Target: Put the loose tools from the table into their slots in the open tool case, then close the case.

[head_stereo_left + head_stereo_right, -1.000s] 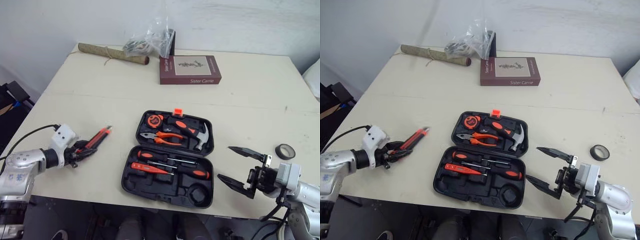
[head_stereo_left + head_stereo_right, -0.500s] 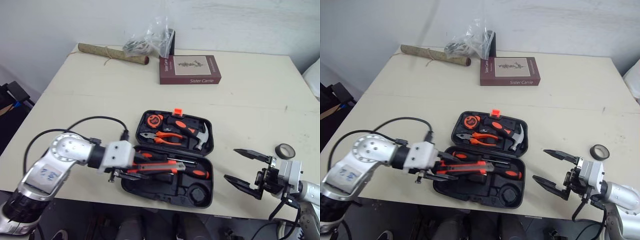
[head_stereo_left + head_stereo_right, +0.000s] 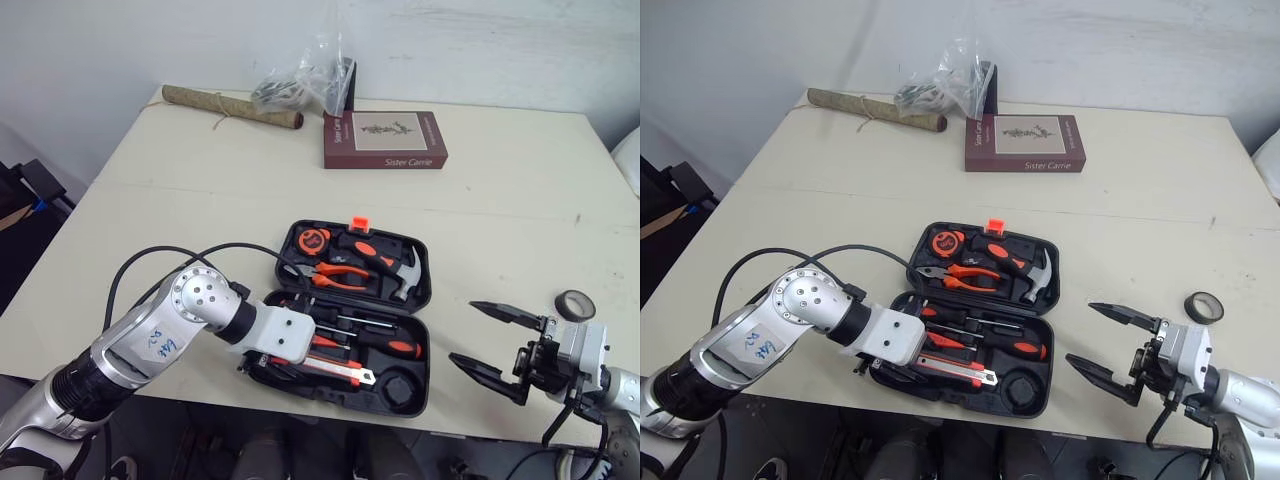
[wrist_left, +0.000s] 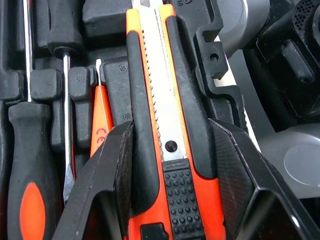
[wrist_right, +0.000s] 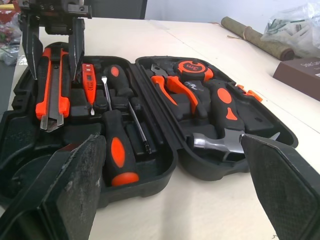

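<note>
The open black tool case [image 3: 421, 388] lies at the table's front middle. Its far half holds a tape measure [image 3: 312, 239], pliers [image 3: 338, 276] and a hammer [image 3: 395, 272]; its near half holds screwdrivers [image 3: 375, 343]. My left gripper [image 4: 171, 125] is shut on an orange and black utility knife [image 3: 337, 371], holding it lengthwise over the case's front row of slots. My right gripper [image 3: 465, 332] hangs open and empty to the right of the case, near the table's front edge. A roll of black tape [image 3: 575, 303] lies on the table just beyond it.
A dark red book [image 3: 385, 140], a rolled brown bundle [image 3: 230, 107] and a clear plastic bag [image 3: 305, 85] sit at the table's far side. A black cable [image 3: 215, 252] loops over the left arm.
My left arm has carried the utility knife from the table's left side rightward, over the case's near half and down to its front row. The right gripper has barely moved.
</note>
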